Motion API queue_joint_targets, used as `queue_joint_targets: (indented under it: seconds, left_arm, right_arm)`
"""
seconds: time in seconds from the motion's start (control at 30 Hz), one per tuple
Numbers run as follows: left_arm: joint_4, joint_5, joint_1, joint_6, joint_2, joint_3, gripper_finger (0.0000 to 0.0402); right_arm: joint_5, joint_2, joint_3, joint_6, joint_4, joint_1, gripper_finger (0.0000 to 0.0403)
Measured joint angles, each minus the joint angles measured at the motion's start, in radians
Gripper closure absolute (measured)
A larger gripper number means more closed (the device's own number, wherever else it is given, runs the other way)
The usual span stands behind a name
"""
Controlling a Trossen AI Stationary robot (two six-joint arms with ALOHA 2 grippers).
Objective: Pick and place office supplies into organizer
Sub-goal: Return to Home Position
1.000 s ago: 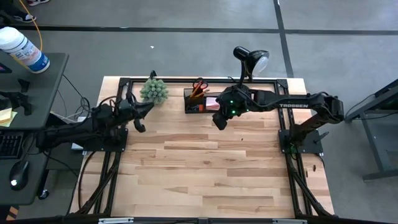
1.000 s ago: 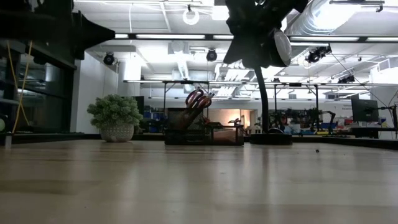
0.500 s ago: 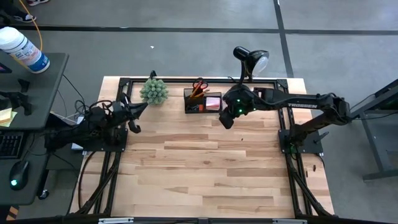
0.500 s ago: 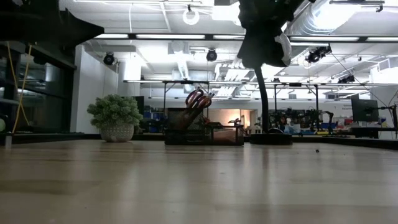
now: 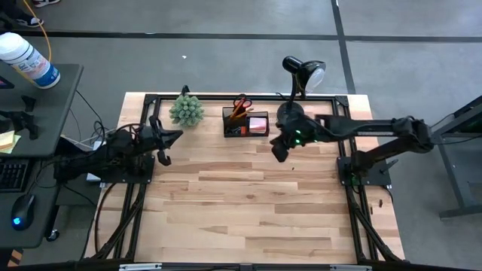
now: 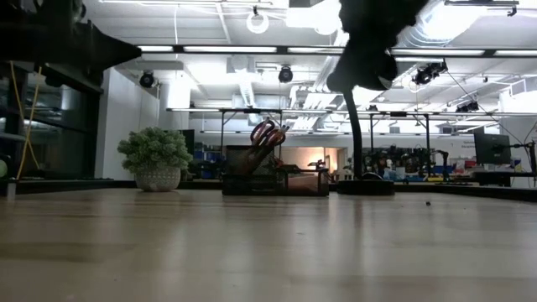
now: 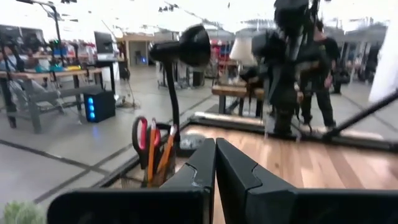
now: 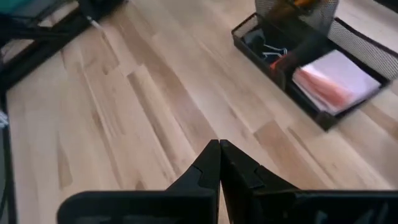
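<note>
Left gripper (image 5: 175,135) hangs over the left side of the table (image 5: 248,211), fingers closed on nothing. The organizer (image 5: 245,123) stands at the back edge between plant (image 5: 187,111) and lamp (image 5: 303,71), holding scissors (image 5: 241,102), pencils (image 7: 166,148) and pink pad (image 8: 333,78). All are judged light, the stiff items best taken mid-shaft and the pad by its edges. Right gripper (image 5: 277,152) hovers just beside the organizer, fingers closed and empty.

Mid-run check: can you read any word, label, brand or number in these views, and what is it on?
Nothing can be read.
White bottle on the side desk: its blue label's print is too small.
Right arm: any marking is too small to read.
Organizer and sticky-note pad: no print shows.
</note>
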Motion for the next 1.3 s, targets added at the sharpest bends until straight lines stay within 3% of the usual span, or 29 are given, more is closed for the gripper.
queue_joint_targets:
  seconds: [0.3, 0.7, 1.13, 1.3]
  left_arm:
    - [-0.154, 0.008, 0.0, -0.009, 0.0, 0.0, 0.039]
    - [-0.2, 0.008, 0.0, -0.009, 0.0, 0.0, 0.0387]
    - [-0.2, 0.008, 0.0, -0.009, 0.0, 0.0, 0.0393]
    - [-0.2, 0.008, 0.0, -0.009, 0.0, 0.0, 0.0394]
  right_arm:
    - [0.163, -0.348, -0.279, 0.123, 0.079, 0.101, 0.0403]
    - [0.266, -0.829, -0.618, 0.168, 0.099, 0.182, 0.0403]
    - [0.402, -1.243, -0.669, 0.042, -0.014, 0.196, 0.0403]
    - [0.457, -1.266, -0.685, 0.001, -0.003, 0.196, 0.0403]
